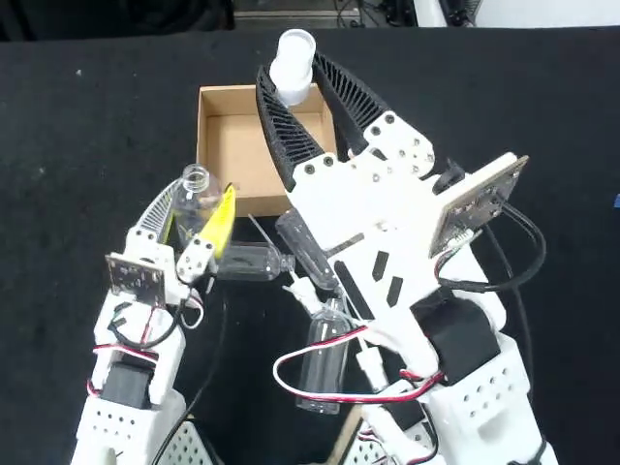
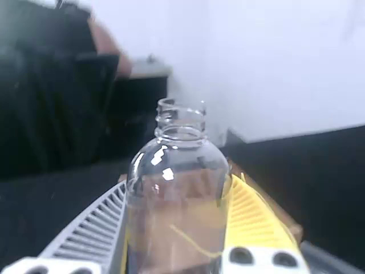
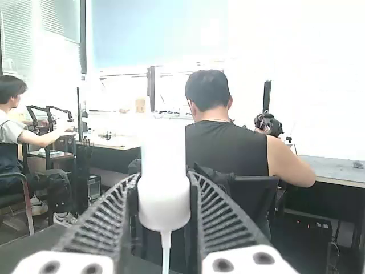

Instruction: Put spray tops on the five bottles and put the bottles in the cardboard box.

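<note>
The left hand (image 1: pixel 201 205) clamps the bottle (image 2: pixel 177 171) upright, neck exposed. The right hand (image 1: pixel 291 66) pinches a spray top (image 3: pixel 163 182), its tube (image 3: pixel 165 251) pointing down, likely for insertion.

The cardboard box (image 1: pixel 242 145) sits on the table (image 1: pixel 77 116), at far centre. The left gripper (image 1: pixel 203 191) is at the box's near-left corner, its fingers closed around the upright bottle (image 1: pixel 194 189), whose open neck points up. The right gripper (image 1: pixel 288 64) is above the box's far-right edge, clamped on the held spray top (image 1: pixel 294 44), whose dip tube hangs down.

Three bottles lie on their sides between the arms, near of the box:
- The left bottle (image 1: pixel 247 262) lies crosswise, just beside the left gripper.
- The middle bottle (image 1: pixel 305 247) lies diagonally, to its right.
- The near bottle (image 1: pixel 323 363) lies lengthwise, partly under the right arm.

A loose spray top (image 1: pixel 300 289) lies among these three.
</note>
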Controlling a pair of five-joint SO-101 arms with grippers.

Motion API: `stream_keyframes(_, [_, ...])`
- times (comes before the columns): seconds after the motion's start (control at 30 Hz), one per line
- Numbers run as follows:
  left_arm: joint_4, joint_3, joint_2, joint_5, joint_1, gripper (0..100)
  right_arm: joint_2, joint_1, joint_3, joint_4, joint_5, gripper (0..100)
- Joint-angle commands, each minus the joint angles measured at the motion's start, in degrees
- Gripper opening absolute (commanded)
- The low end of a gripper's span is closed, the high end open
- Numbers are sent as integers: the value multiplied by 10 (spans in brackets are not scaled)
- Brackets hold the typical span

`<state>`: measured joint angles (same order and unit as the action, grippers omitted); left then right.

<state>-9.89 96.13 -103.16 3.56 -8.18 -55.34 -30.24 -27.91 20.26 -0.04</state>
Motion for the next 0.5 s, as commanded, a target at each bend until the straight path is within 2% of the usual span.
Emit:
stream_keyframes(0.0, [30, 13, -11, -7, -17, 33, -19, -6, -4, -18, 3, 11])
stream_keyframes(0.47, [32, 13, -12, -7, -18, 33, -169, -10, -44, -23, 3, 11])
